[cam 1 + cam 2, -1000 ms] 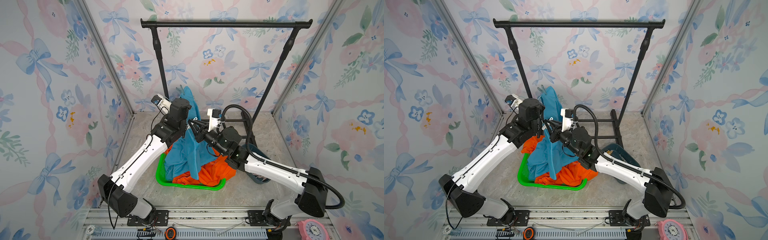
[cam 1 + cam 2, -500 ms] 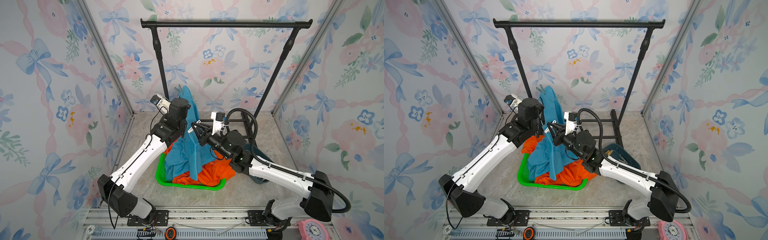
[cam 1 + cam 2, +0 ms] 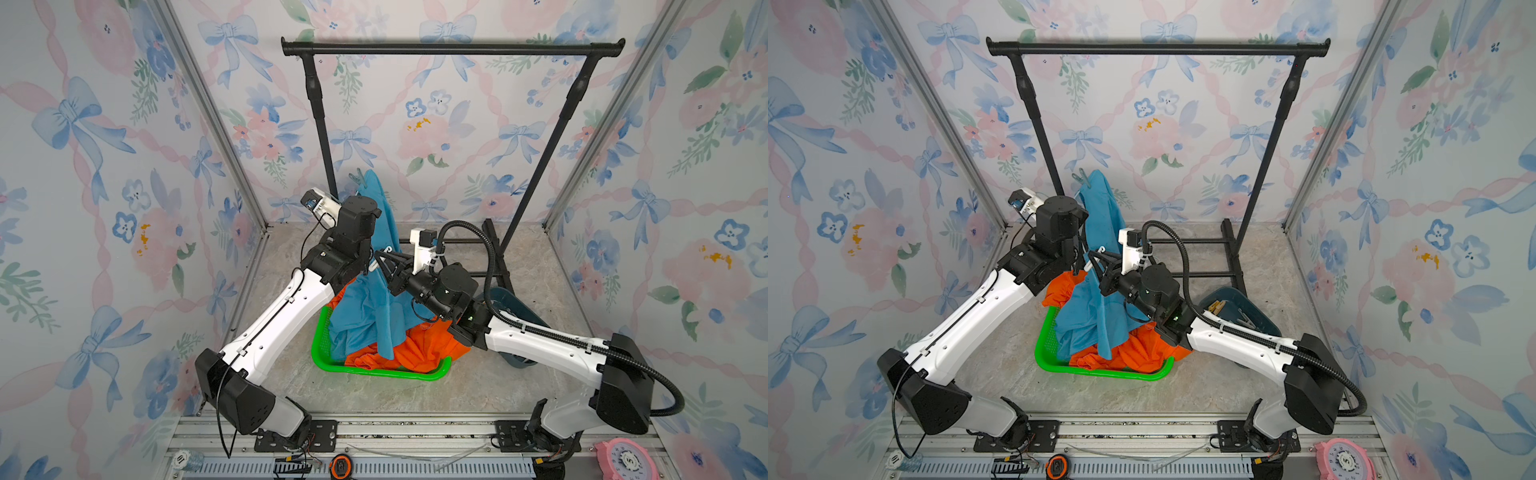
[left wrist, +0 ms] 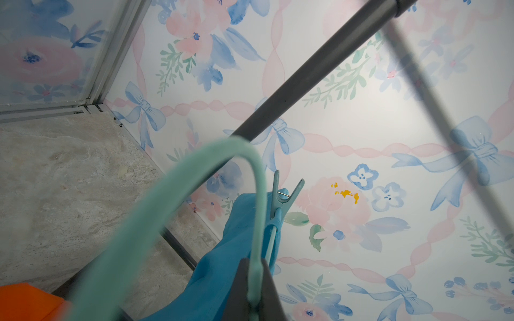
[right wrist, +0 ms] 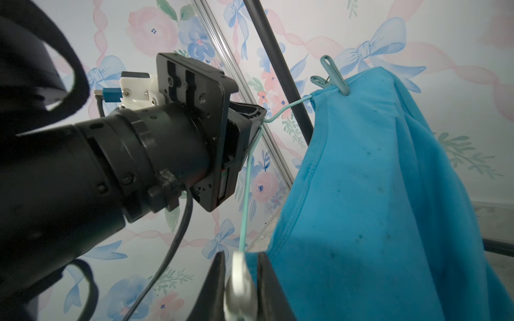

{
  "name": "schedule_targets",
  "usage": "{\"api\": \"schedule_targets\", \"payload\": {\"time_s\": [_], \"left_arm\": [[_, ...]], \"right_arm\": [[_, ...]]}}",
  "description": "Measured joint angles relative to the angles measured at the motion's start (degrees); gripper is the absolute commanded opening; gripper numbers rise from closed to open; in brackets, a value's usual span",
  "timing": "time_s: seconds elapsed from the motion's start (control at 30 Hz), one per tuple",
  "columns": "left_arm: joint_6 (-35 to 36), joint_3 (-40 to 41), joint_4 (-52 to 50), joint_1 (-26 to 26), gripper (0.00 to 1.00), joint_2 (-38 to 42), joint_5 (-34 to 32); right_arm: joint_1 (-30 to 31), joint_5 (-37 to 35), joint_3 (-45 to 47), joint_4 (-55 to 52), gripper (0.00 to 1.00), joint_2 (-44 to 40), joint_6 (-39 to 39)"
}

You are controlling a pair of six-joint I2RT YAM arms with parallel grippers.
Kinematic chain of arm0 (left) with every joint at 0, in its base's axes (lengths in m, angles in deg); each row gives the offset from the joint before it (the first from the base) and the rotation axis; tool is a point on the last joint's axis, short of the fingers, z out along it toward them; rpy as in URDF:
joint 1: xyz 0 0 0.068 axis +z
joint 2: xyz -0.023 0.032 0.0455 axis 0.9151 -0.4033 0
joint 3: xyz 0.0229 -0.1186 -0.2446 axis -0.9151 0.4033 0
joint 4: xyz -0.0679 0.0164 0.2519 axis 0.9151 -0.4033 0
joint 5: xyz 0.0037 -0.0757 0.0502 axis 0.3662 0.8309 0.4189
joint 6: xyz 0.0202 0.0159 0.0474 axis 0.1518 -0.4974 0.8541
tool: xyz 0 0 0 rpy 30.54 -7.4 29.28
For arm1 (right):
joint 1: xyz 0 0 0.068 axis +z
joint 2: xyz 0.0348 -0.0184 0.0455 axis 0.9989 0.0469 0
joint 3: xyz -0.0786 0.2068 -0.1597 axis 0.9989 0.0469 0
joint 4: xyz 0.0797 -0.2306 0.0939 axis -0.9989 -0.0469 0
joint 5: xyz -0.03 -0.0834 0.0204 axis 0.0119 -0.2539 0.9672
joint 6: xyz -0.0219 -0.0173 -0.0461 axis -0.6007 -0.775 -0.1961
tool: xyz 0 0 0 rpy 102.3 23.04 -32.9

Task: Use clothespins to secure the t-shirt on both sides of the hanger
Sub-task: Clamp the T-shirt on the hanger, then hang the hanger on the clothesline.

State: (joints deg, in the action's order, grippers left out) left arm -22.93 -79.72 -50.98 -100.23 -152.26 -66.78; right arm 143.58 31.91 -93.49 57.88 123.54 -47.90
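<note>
A blue t-shirt is draped on a mint hanger above a green basket. The hanger is clamped in the left pincer. A teal clothespin is clipped on the raised shoulder. A white clothespin is gripped in the right pincer, just beside the shirt's edge.

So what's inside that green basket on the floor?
Crumpled orange clothing fills the green basket, with the blue t-shirt trailing down onto it. Anything beneath the fabric is covered.
</note>
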Motion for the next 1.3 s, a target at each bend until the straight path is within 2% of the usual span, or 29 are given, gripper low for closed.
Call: {"api": "schedule_targets", "payload": {"time_s": [0.17,0.23,0.27,0.37,0.4,0.47,0.67,0.8,0.9,1.03,1.17,1.3], "left_arm": [[0.00,0.00,-0.79,0.00,0.00,0.00,-0.24],[0.00,0.00,-1.16,0.00,0.00,0.00,-0.24],[0.00,-0.02,-1.29,0.00,0.00,-0.02,-0.26],[0.00,0.00,-1.64,0.00,0.00,0.00,-0.24],[0.00,0.00,-1.64,0.00,0.00,0.00,-0.24],[-0.02,0.00,-1.62,0.20,0.00,0.00,-0.22],[0.09,0.00,-1.64,1.22,0.00,0.00,-0.13],[1.77,0.00,-1.62,2.45,0.00,0.00,1.44],[5.03,0.00,-1.40,4.07,0.00,0.00,4.68],[11.39,0.00,-0.55,5.77,0.00,0.17,11.19],[17.29,1.44,0.24,5.92,0.00,2.64,17.99],[23.67,5.60,0.74,5.92,0.00,9.29,25.35]], "right_arm": [[1.92,-2.43,0.02,3.43,0.05,1.57,-1.75],[2.49,-3.21,0.15,4.74,0.10,2.16,-2.16],[2.71,-3.43,0.33,5.18,0.18,2.32,-2.25],[2.78,-3.54,0.90,6.16,0.53,2.43,-2.47],[2.73,-3.21,1.11,6.56,0.60,2.43,-2.47],[2.64,-1.81,1.92,7.56,0.72,2.40,-2.25],[0.17,5.11,6.32,10.80,0.94,1.09,0.42],[-2.08,10.38,9.35,11.58,1.00,-2.75,1.92],[-4.61,14.62,11.28,11.89,0.99,-7.87,2.73],[-11.65,21.09,11.13,9.90,0.99,-14.82,3.69],[-22.86,32.02,5.16,4.00,0.97,-14.91,4.09],[-29.94,43.25,-6.14,-6.32,0.98,-9.66,1.20]]}}
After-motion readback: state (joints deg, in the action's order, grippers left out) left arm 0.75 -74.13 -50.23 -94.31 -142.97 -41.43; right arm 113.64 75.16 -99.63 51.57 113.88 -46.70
